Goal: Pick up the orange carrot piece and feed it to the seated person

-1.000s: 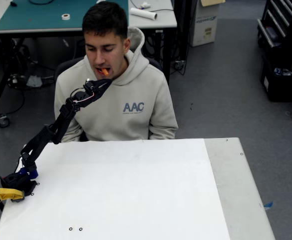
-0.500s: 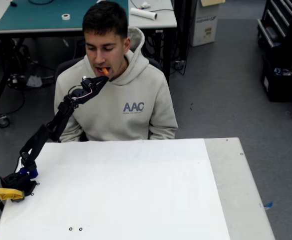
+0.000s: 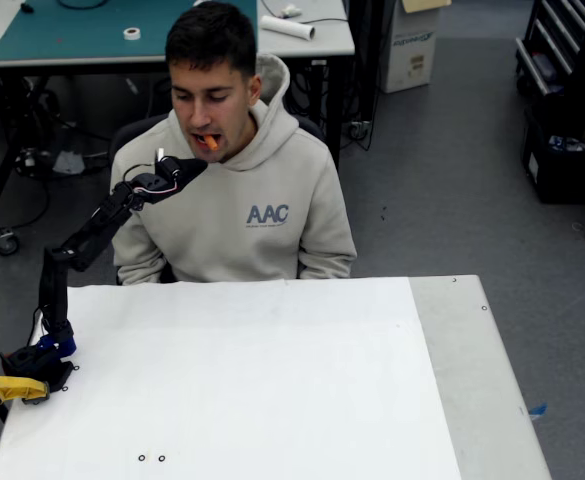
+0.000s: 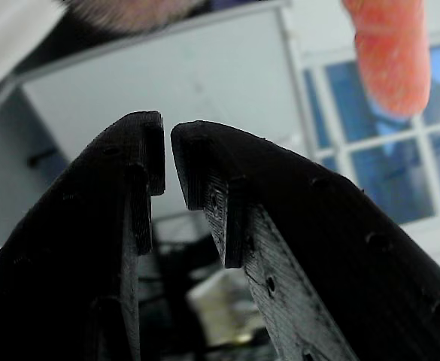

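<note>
The orange carrot piece (image 3: 209,142), light, stiff and best held mid-length, sits between the seated person's (image 3: 234,190) lips, while the gripper (image 4: 168,156) jaws are nearly together, empty.

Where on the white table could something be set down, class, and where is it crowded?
The white table is bare from its far edge beside the seated person to the near edge, and across to its grey right strip. Crowding sits at the left edge, around the arm's base and a yellow part. Two small black rings lie near the front.
</note>
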Tool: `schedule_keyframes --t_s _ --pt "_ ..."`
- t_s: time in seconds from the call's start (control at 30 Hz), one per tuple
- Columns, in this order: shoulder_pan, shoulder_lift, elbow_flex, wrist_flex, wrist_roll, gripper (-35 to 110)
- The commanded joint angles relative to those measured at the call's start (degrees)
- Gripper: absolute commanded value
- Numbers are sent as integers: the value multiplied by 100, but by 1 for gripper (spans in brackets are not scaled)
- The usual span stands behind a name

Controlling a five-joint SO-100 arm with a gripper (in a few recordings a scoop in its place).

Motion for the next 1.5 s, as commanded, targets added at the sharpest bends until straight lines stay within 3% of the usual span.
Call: schedule_keyframes --t_s 0.0,0.4,0.87,1.23,1.47 --pt "-97 1521 1125 -26 404 -3" --pt "-791 4377 5124 -26 2285 -3" --pt "-1178 8323 9062 44 5229 -3" --pt "-1169 10564 11101 53 5599 -3" --pt "-1169 10600 11707 141 5599 -3"
